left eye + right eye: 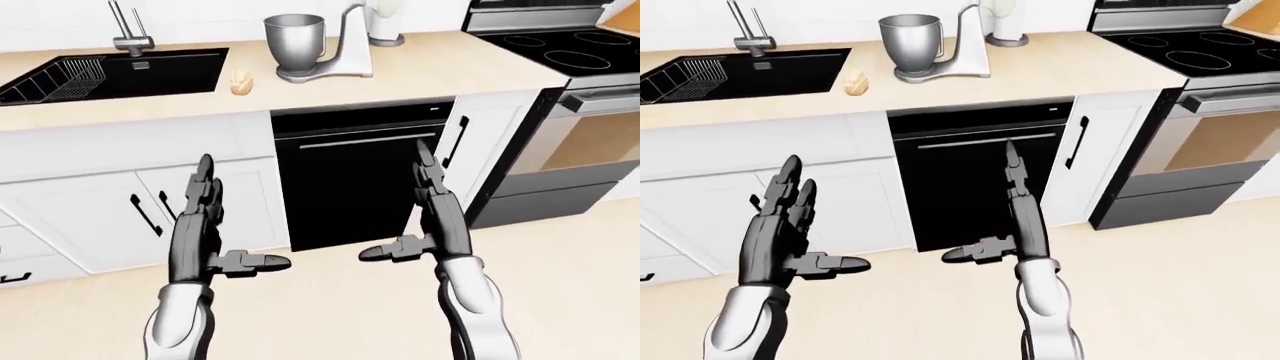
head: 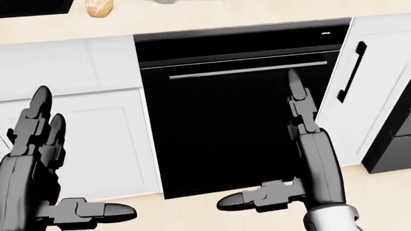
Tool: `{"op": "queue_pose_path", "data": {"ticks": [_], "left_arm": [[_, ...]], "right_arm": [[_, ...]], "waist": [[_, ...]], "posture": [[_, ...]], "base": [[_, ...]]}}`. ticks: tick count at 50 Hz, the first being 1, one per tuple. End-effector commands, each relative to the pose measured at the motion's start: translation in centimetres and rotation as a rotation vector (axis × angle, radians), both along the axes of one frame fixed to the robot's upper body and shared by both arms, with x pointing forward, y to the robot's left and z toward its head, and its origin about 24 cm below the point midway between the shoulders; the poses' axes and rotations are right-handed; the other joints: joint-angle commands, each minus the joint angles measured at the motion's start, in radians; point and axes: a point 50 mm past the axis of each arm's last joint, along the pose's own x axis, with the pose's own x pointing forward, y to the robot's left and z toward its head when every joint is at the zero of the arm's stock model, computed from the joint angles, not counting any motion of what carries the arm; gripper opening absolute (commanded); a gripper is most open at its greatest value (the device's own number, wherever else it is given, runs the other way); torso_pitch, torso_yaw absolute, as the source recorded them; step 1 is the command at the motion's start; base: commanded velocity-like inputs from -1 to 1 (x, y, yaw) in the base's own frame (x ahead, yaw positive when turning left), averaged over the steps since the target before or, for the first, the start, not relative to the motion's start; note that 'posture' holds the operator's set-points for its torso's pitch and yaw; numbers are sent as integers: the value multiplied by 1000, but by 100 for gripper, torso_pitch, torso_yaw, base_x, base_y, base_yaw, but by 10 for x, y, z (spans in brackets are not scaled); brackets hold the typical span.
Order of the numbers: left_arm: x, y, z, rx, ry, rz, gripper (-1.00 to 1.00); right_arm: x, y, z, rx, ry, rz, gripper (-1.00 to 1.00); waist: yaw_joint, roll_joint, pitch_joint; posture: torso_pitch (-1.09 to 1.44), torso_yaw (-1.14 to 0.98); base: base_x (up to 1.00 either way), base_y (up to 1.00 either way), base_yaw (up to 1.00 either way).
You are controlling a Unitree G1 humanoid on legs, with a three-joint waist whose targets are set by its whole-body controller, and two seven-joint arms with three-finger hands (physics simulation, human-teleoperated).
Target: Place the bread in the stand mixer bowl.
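1. Dark-grey three-finger left hand (image 1: 205, 232) and right hand (image 1: 430, 221) are raised, spread wide, empty, in front of the black dishwasher door (image 1: 355, 176).
2. The small tan bread loaf (image 1: 240, 82) lies on the pale wooden counter (image 1: 400, 75) above-left of the dishwasher, just left of the silver stand mixer bowl (image 1: 294, 43).
3. Judged stage: approach; next, close in and grasp the dishwasher handle.
4. Bare floor gives walking room; the counter edge limits reach.

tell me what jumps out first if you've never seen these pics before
Two dark three-finger hands, the left hand and right hand, are raised open and empty low in the left-eye view, ahead of a black dishwasher set among white cabinets. Above it on the pale counter stands a stand mixer with its steel bowl; the small bread lies just left of it, beside the black sink.
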Motion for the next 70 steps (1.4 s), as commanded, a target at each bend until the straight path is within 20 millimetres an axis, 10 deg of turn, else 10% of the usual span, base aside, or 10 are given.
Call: {"op": "queue_pose_path", "data": {"ticks": [1, 3, 8, 16, 29, 41, 54, 63, 67, 70], "left_arm": [[-1, -3, 13, 4, -78, -16, 100], [-1, -3, 13, 4, -78, -17, 100], [-1, -4, 13, 4, -76, -18, 100], [-1, -4, 12, 4, -75, -19, 100], [-1, -4, 12, 5, -76, -18, 100], [-1, -4, 11, 6, -75, -19, 100], [0, -4, 10, 7, -74, -20, 100], [0, -4, 10, 6, -74, -21, 100], [-1, -4, 11, 7, -74, -21, 100], [-1, -4, 11, 6, -74, -20, 100]], "right_arm": [[-1, -1, 13, -2, -75, -3, 100], [-1, -1, 13, -2, -76, -3, 100], [-1, -2, 13, -2, -73, -5, 100], [0, -1, 12, -4, -70, -3, 100], [-1, -1, 12, -6, -69, -7, 100], [-1, -1, 12, -5, -71, -5, 100], [1, -1, 10, -10, -59, -11, 100], [1, -1, 10, -13, -57, -10, 100], [1, -1, 10, -14, -57, -10, 100], [1, -1, 10, -14, -57, -9, 100]], "waist": [[-2, -3, -11], [-3, -63, -28], [-14, -25, -16], [-17, 115, -26], [-1, -65, -20], [-21, 94, -14], [2, -57, -25], [-17, 10, 0], [-22, 105, -23], [-8, 77, -9]], "posture": [[0, 0], [0, 0], [0, 0], [0, 0], [0, 0], [0, 0], [0, 0], [0, 0], [0, 0], [0, 0]], "base": [[10, 0, 0], [11, 0, 0], [12, 0, 0], [12, 0, 0], [13, 0, 0], [16, 0, 0], [19, 0, 0], [19, 0, 0], [19, 0, 0], [19, 0, 0]]}}
